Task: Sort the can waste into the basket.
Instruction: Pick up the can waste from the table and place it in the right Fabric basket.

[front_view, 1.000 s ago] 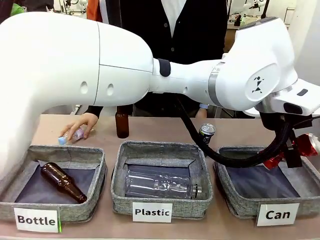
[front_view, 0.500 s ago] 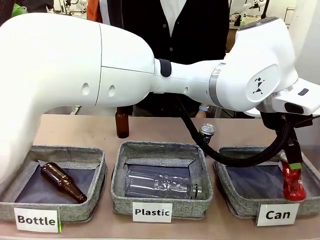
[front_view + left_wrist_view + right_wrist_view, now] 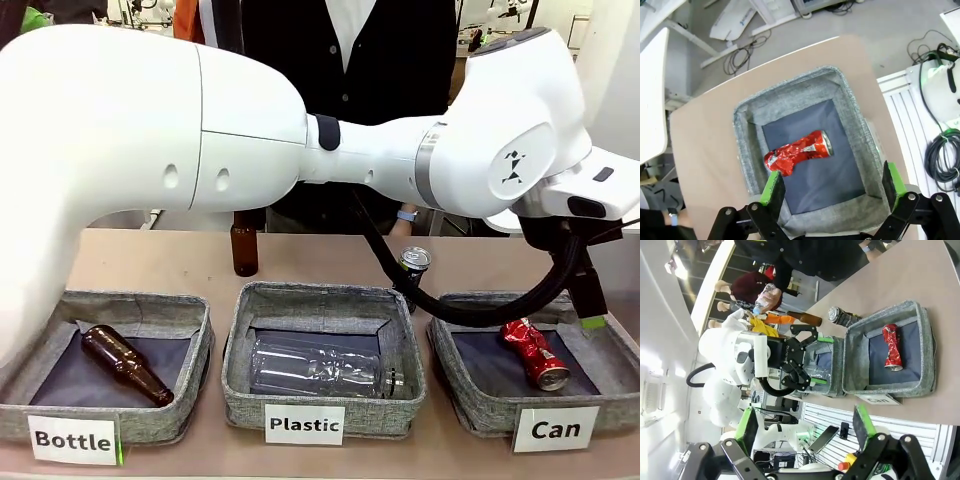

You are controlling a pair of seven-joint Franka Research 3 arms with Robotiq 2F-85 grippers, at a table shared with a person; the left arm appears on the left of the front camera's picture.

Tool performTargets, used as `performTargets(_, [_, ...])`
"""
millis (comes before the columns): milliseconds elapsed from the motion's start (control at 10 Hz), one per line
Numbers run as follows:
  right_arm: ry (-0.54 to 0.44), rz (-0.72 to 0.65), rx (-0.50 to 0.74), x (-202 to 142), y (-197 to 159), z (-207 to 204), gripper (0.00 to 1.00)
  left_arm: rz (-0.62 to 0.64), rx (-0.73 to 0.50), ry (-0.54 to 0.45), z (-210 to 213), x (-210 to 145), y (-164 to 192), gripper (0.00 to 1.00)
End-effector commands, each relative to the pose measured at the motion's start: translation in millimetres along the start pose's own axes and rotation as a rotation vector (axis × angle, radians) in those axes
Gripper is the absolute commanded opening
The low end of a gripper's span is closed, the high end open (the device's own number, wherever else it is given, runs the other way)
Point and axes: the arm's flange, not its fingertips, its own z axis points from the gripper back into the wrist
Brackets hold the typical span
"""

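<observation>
Front view: the dented red can lies on its side in the "Can" basket, silver end toward my side. The black can stands on the desk behind, partly hidden by my black cable.

Left wrist view: my left jaws hang wide apart, empty, above that crumpled can.

Right wrist view: my right jaws gape, gripping nothing; the basket's label is hard to read.
</observation>
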Motion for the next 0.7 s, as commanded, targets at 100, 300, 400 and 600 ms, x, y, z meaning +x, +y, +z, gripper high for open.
performTargets(100, [0.025, 0.015, -0.002, 2, -2, -1, 1.00, 0.052, 0.055, 0.006, 21, -6, 4, 1.00])
performTargets(300, [0.031, 0.006, -0.005, 3, -3, -4, 1.00, 0.063, 0.028, 0.036, 55, -19, -9, 1.00])
performTargets(400, [0.037, 0.001, -0.011, 3, -3, -9, 1.00, 0.054, 0.035, 0.028, 72, -25, -17, 1.00])
performTargets(600, [0.053, 0.013, -0.028, 1, -1, -20, 1.00, 0.032, 0.049, -0.014, 82, -34, -28, 1.00])
